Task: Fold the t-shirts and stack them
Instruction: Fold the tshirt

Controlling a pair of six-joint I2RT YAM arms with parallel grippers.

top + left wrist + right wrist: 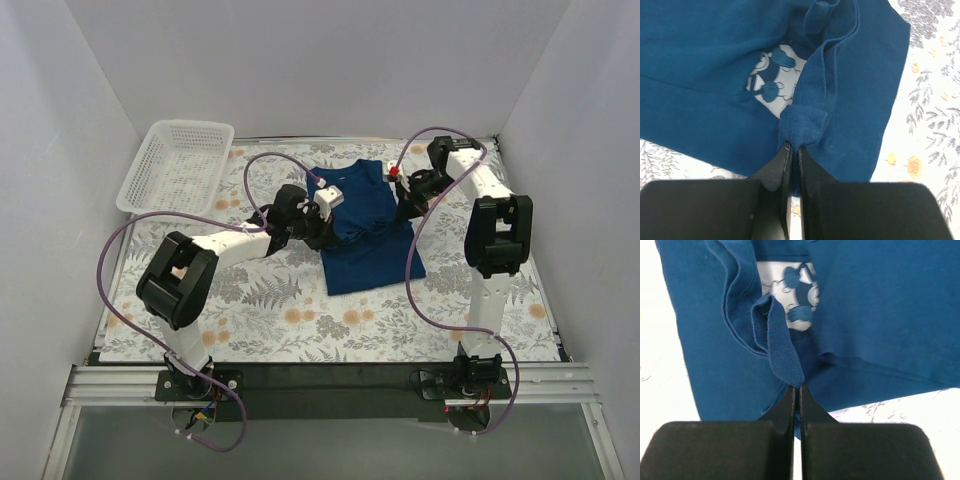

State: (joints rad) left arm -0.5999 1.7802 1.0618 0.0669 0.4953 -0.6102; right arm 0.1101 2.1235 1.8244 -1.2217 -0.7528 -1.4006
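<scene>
One navy-blue t-shirt (368,230) lies partly folded in the middle of the floral cloth. Its pale mouse print (771,82) shows in the left wrist view and in the right wrist view (792,292), half covered by folded cloth. My left gripper (322,222) is at the shirt's left side, shut on a hemmed edge of the shirt (802,122). My right gripper (402,205) is at the shirt's right side, shut on a ribbed fold of the shirt (782,352). Both hold the cloth lifted over the shirt's body.
A white mesh basket (178,165) stands at the back left. The floral cloth (260,300) covers the table between white walls. Purple cables loop from both arms above the cloth.
</scene>
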